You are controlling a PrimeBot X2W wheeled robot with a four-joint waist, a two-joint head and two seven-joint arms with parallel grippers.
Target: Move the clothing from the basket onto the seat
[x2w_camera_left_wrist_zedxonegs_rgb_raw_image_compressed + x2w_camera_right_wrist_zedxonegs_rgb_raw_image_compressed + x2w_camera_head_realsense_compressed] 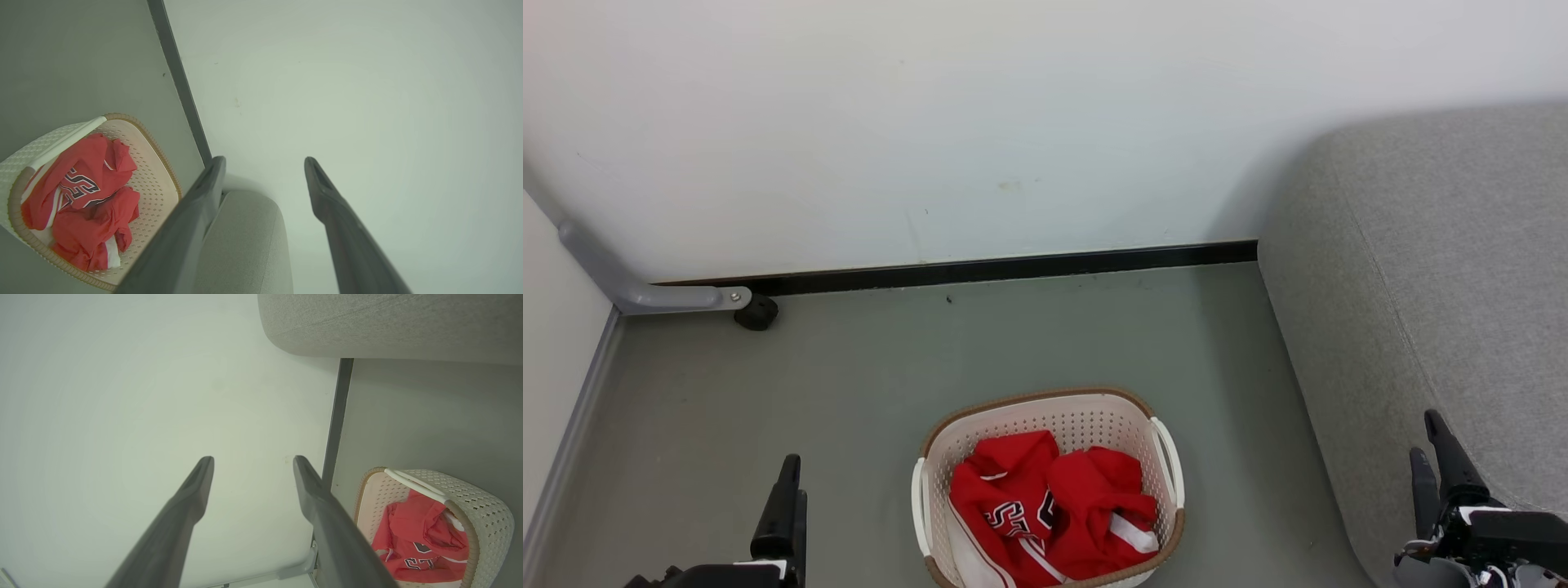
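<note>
Two red garments [1054, 510] in the cream basket [1037, 398]; jaws of left gripper [264, 160] and right gripper [253, 458] apart, empty.

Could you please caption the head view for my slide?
Red sports garments lie in the laundry basket, left gripper and right gripper open, grey sofa seat alongside.

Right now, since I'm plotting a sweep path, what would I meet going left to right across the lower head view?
Dark-fingered left gripper → oval cream-white perforated plastic basket → large grey fabric seat.
</note>
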